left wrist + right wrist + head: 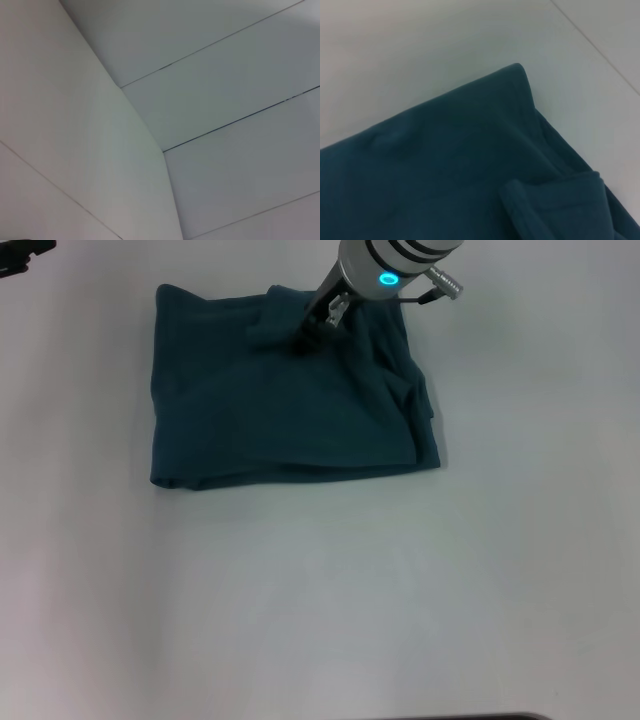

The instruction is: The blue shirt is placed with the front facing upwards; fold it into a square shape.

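- The white table holds the shirt, folded into a rough square near the far edge.
- The right gripper touches the shirt's far edge; I cannot tell if it grips.
- The left gripper sits at the far left corner.

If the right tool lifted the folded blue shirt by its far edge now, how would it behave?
Likely floppy: the blue shirt lies in soft wrinkled layers, so it would sag and unfold. Probably light. Pushed by the right tool, it would likely bunch, as its right side already ripples.
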